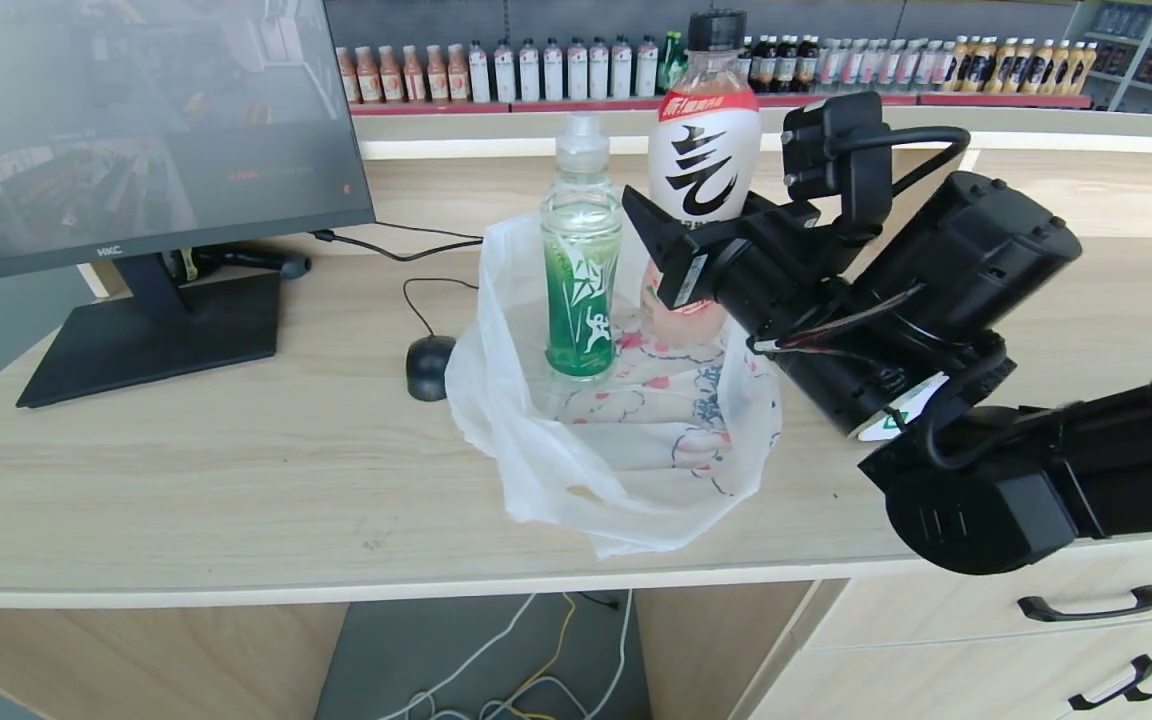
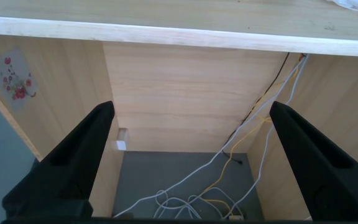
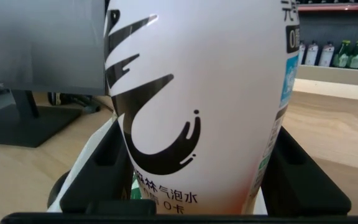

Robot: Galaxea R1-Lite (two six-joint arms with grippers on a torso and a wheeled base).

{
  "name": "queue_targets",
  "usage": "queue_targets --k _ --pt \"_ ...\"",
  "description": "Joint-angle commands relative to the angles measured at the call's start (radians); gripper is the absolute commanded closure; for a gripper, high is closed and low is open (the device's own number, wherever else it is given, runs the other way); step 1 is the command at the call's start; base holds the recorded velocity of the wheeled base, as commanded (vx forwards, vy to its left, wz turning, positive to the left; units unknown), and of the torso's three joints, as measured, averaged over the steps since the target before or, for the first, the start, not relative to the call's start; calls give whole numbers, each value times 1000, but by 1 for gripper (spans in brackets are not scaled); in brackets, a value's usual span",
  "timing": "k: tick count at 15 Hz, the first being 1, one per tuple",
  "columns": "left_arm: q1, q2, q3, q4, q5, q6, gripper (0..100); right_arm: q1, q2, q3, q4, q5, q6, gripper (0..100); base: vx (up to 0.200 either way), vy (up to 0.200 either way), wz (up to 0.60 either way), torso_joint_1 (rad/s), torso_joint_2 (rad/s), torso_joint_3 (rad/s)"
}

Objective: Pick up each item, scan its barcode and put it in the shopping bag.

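A big pale wood desk [image 1: 236,480], side to side. Behind it at 12 o'clock, a long shelf [image 1: 936,98] with drink bottles in a row. Drawers [image 1: 1086,610] with black handles under the desk at 4 o'clock, and loose wires [image 1: 536,680] on the floor at 6 o'clock. At 10 o'clock on the desk, a dark screen [image 1: 136,120] on a black stand.

In the middle, a thin white shopping bag [image 1: 636,450], open at the top, with red and blue flowers on it. At the bag's 12 o'clock side, a big white bottle [image 1: 701,150] with a black cap, standing straight up, low end down at the bag's far rim. Hard to tell if touching the desk.

Right fingers [image 1: 658,240] closed on this bottle around its middle, coming in from 3 o'clock. From the right wrist, the same bottle [image 3: 191,112] tight between the two black fingers [image 3: 98,174], one on each side.

Just beside it at 9 o'clock, a smaller green bottle [image 1: 581,270], upright inside the bag, apart from the fingers. A small black mouse [image 1: 429,367] near the bag at 9 o'clock.

Left fingers [image 2: 73,168] spread wide with nothing between them, down below the desk edge, pointing at the wood panel under it.
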State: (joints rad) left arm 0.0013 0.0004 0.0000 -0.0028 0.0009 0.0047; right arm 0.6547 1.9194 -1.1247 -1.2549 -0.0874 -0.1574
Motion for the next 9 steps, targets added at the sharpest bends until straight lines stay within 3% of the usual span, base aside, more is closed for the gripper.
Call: queue_targets --k 1,9 --pt "0 0 0 0 1 0 0 -7 53 -9 -1 2 1 100 0 0 0 0 0 0" --pt "0 0 0 0 1 0 0 -41 133 -75 -3 26 16 100 0 0 0 0 0 0"
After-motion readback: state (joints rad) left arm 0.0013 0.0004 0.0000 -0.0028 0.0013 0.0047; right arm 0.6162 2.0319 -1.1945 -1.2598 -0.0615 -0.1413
